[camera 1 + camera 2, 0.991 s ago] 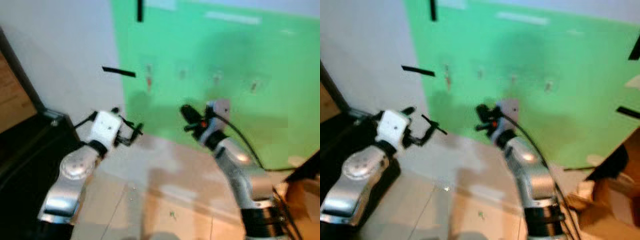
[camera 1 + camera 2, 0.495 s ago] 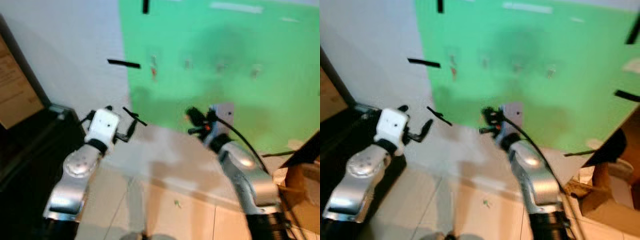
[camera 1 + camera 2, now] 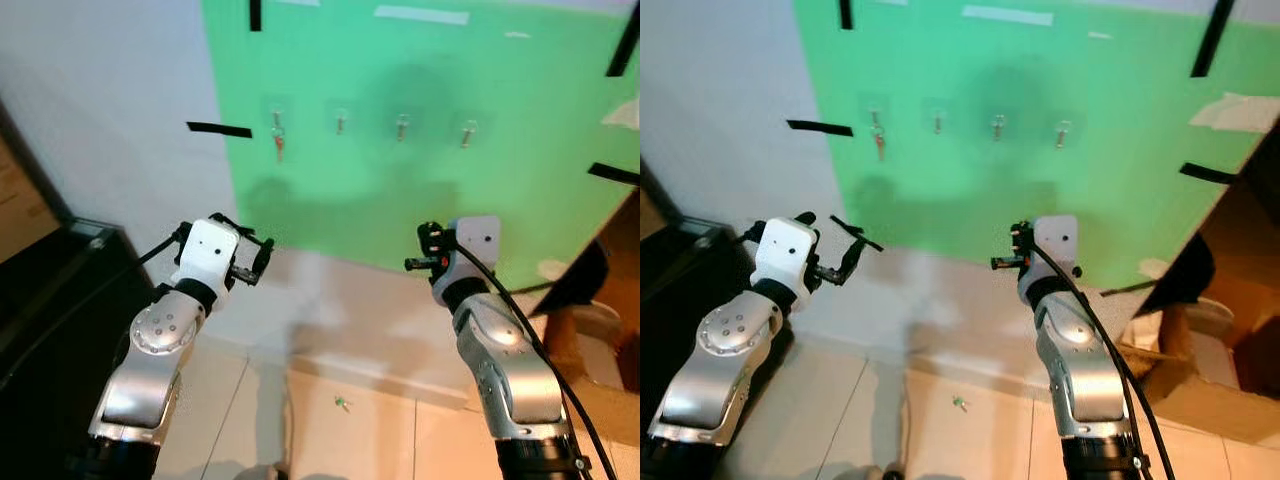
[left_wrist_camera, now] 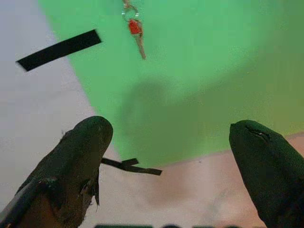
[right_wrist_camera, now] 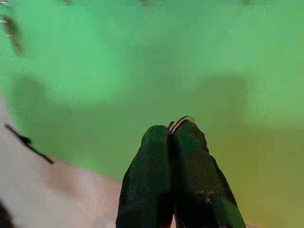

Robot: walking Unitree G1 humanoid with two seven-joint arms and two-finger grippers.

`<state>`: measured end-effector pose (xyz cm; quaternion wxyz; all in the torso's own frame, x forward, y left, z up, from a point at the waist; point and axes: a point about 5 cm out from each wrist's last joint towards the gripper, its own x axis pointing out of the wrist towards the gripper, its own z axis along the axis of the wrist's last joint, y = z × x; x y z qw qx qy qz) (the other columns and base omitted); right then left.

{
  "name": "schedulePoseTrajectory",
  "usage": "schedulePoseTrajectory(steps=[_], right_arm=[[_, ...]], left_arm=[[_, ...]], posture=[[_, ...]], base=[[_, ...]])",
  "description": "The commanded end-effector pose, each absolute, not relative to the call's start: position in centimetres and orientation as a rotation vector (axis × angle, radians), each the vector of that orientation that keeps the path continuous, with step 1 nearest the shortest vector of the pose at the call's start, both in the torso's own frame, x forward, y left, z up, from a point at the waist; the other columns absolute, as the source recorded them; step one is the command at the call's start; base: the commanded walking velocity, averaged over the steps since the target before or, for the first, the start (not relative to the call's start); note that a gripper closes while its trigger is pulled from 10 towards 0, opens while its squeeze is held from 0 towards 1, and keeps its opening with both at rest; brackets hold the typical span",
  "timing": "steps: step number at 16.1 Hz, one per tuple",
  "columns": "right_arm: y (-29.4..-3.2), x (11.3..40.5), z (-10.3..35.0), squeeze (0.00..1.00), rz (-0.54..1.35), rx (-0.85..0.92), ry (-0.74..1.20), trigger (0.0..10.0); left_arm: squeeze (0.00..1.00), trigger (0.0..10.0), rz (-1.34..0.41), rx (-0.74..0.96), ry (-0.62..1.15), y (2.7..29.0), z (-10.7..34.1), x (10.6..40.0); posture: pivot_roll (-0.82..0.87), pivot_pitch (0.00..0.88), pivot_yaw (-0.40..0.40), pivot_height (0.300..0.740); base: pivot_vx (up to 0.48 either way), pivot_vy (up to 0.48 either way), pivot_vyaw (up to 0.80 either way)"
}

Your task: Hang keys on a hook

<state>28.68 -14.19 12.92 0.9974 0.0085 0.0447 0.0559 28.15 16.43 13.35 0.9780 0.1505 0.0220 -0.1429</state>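
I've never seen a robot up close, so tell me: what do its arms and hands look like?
Both arms are silver metal with rounded joints and black bands near the base. The left hand has a white boxy wrist block and two long black fingers with blunt, rounded tips. The right hand has a similar pale block, a small red mark beside it, and a black cable trailing down along its arm.

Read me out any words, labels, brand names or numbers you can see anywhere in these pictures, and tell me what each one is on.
None can be read.
The green sheet on the wall, its four hooks and the keys on the leftmost hook carry no lettering.
The black tape strips are plain.
The left gripper and the right gripper show no brand mark.
The cardboard box shows no legible print.
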Motion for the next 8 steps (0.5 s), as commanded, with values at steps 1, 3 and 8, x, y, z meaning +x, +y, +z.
schedulePoseTrajectory(steps=[1, 3, 8], right_arm=[[-14.58, 28.92, 13.01, 0.00, 0.080, 0.012, 0.083, 10.0], [-14.68, 29.00, 13.19, 0.00, 0.077, 0.013, 0.077, 10.0], [-13.83, 29.02, 13.29, 0.00, 0.135, 0.005, 0.068, 10.0]], left_arm=[[0.11, 10.0, -0.290, 0.304, 0.041, 16.34, 13.51, 28.37], [0.11, 10.0, -0.294, 0.305, 0.041, 16.32, 13.52, 28.38], [0.11, 10.0, -0.293, 0.303, 0.042, 16.31, 13.49, 28.39]], posture=[[-0.05, 0.000, 0.031, 0.740], [-0.05, 0.000, 0.029, 0.740], [-0.05, 0.000, 0.026, 0.740]], base=[[0.300, 0.000, 0.55], [0.309, 0.000, 0.69], [0.309, 0.000, 0.11]])
